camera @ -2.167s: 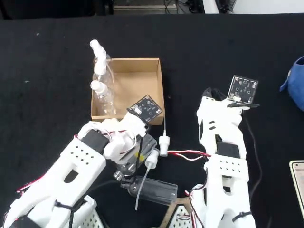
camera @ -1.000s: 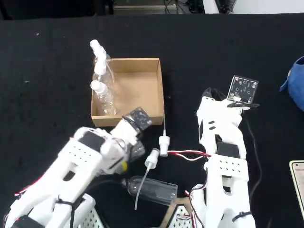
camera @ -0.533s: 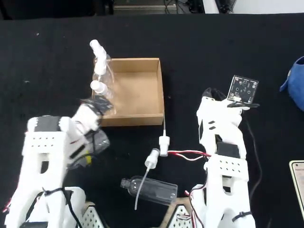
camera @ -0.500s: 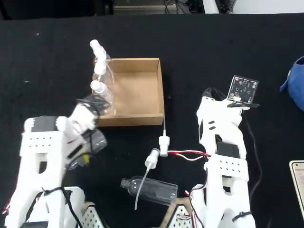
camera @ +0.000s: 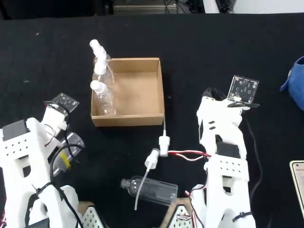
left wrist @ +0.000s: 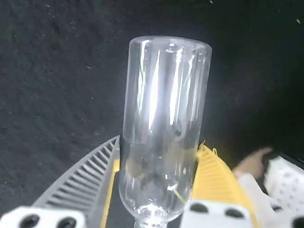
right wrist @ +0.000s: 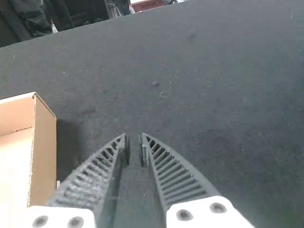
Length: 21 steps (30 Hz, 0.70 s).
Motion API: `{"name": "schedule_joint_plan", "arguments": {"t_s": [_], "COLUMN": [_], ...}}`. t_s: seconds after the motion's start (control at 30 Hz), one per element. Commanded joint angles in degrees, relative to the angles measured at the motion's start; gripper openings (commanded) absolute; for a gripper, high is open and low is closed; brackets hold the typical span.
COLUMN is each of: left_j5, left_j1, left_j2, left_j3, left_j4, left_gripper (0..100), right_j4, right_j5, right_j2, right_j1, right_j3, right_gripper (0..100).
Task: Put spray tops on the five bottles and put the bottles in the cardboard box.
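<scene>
My left gripper (camera: 65, 153) is shut on a clear capless bottle (left wrist: 164, 123), held over the black table left of the cardboard box (camera: 142, 118); the same bottle (camera: 72, 144) shows in the high view. Three bottles with spray tops (camera: 99, 64) (camera: 103, 96) stand along the box's left wall. Another capless bottle (camera: 154, 189) lies near the front edge. Two loose spray tops (camera: 164, 141) (camera: 152, 159) lie between the box and that bottle. My right gripper (right wrist: 134, 142) is shut and empty, low over the table right of the box (right wrist: 23, 137).
A red and white cable (camera: 187, 155) runs from the spray tops to the right arm. A blue object (camera: 295, 80) sits at the right edge, and a pale card (camera: 298, 172) lies at the front right.
My left arm has swung from in front of the box over to the far left, carrying the clear bottle. The right arm stayed still.
</scene>
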Motion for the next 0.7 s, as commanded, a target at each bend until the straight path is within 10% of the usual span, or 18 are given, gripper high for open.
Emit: {"name": "schedule_joint_plan", "arguments": {"t_s": [0.0, 0.33, 0.67], "left_j5": [-0.70, -0.70, -0.70], "left_j1": [4.70, 23.78, 22.73], "left_j2": [-0.62, -0.62, -0.62], "left_j3": [-4.70, 0.75, 0.66], "left_j4": [3.60, 3.78, 3.69], "left_gripper": [5, 5, 5], "right_j4": [-1.58, -1.49, -1.49], "right_j5": [0.09, 0.09, 0.09], "right_j2": [-1.19, -1.10, -1.10], "right_j1": [1.05, 1.05, 1.05], "right_j3": [-0.57, -0.48, -0.48], "right_gripper": [2.5, 2.5, 2.5]}}
